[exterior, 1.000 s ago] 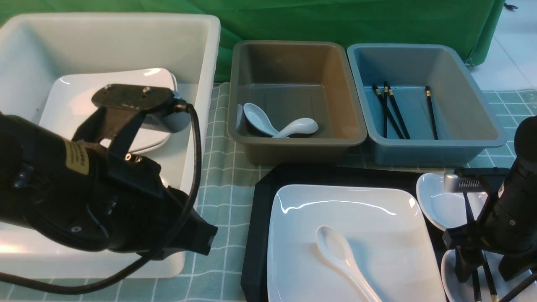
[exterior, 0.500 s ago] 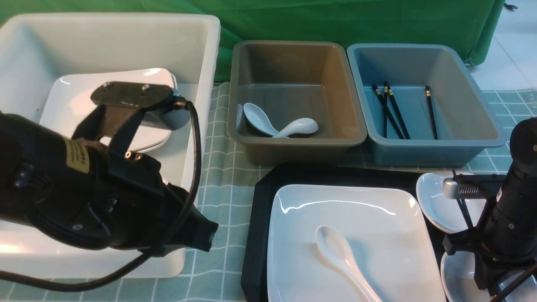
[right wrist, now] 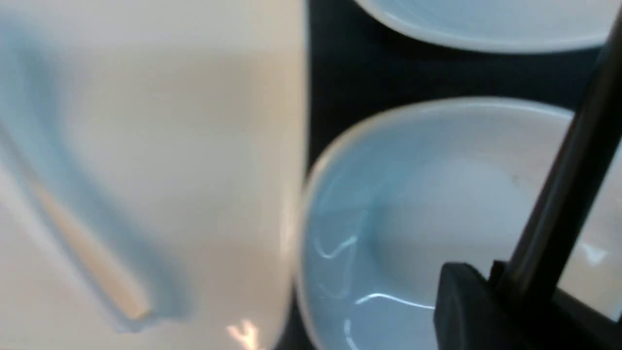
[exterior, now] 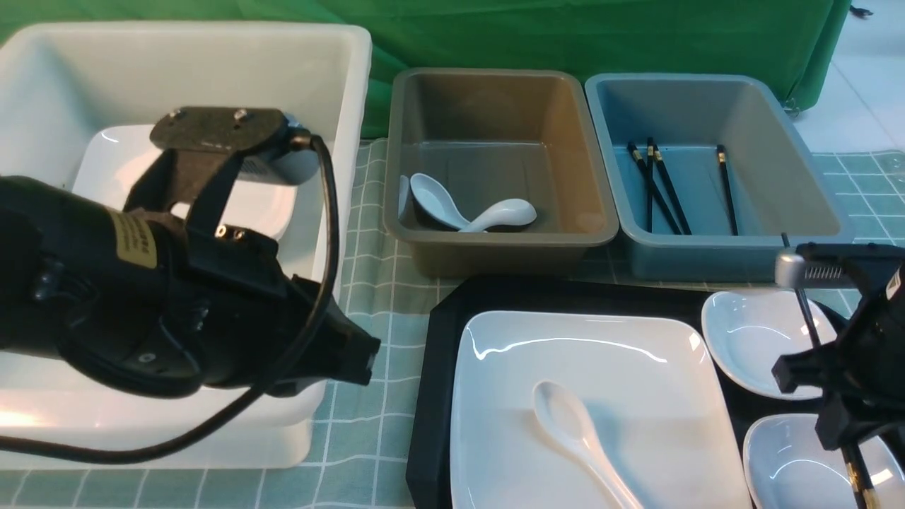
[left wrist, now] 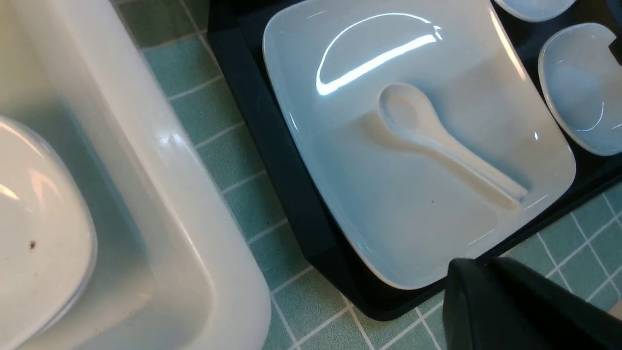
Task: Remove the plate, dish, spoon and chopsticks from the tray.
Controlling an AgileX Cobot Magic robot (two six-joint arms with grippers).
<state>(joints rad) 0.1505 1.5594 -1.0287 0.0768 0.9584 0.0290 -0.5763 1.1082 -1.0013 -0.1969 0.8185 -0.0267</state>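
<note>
Now the right gripper is clamped on the chopsticks; one second ago its jaws stood wide around them, low over the near dish. The arm has since risen. The sticks point from far to near, closer to level than upright, above the tray's near right corner, over that dish. Their near ends leave the front view, so clearance from the dish cannot be confirmed. The right wrist view shows one dark bar between the fingers; whether both sticks are held cannot be told.

The left gripper is closed and carries nothing. It has lifted slightly and hovers between the white tub and the tray's left edge.

The plate covers the left and middle of the tray, with the spoon lying on it, handle toward the near edge. The far dish sits at the far right corner. None of these has moved.

Assessment: the pick appears made. The carry to the blue-grey bin, beyond the tray's far edge and already holding chopsticks, is pending. Plate, spoon and both dishes remain to be cleared.
</note>
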